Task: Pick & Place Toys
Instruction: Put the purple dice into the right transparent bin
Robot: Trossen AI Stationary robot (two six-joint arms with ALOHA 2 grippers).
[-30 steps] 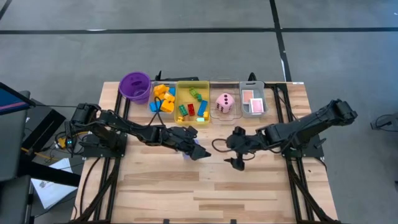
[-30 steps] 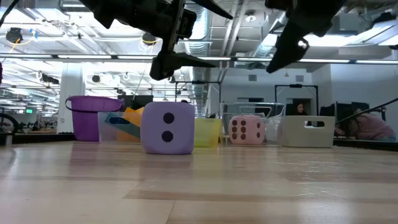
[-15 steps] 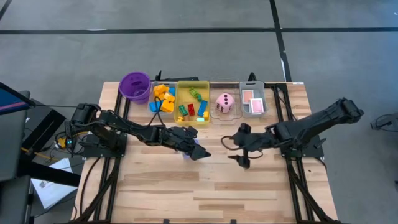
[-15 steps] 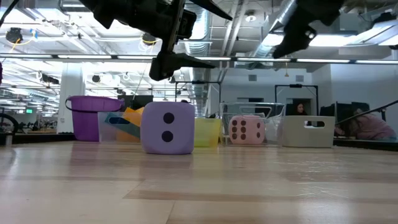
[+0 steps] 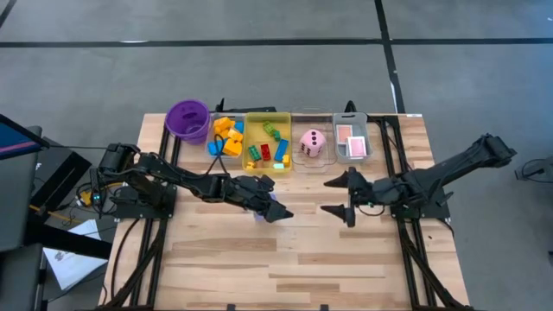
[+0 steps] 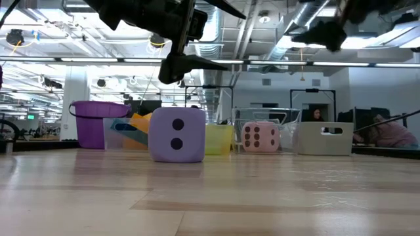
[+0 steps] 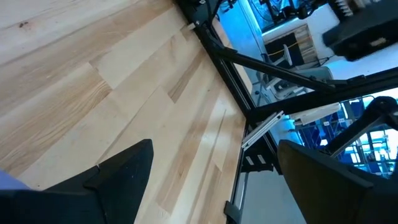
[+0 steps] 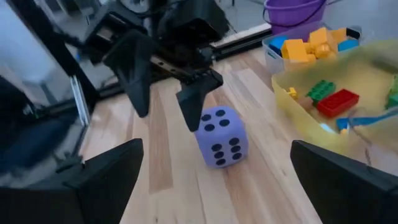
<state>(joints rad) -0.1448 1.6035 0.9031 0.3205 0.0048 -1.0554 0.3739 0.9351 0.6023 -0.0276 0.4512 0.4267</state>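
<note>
1. sitting on the bare wooden table [image 5: 259, 259], toward its middle, the soft purple cube-shaped die [image 6: 176, 134] rests flat, apart from the trays behind it.
2. left tool [image 5: 275, 207] hangs right above the die, jaws spread wide, gripping nothing; a straight drop would not straddle it.
3. right tool [image 5: 339, 195] is off to the die's side, raised, wide open, empty, so the left arm is nearer.
4. farther back, the pink soft die [image 5: 312, 142] sits in a clear tray [image 5: 302, 161].

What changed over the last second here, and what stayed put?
The right gripper, open and empty, pulled back from mid-table toward its own side, and rose in the low view. The left gripper held open above the purple die, which sat unmoved on the table; the pink die and trays stayed too.
</note>
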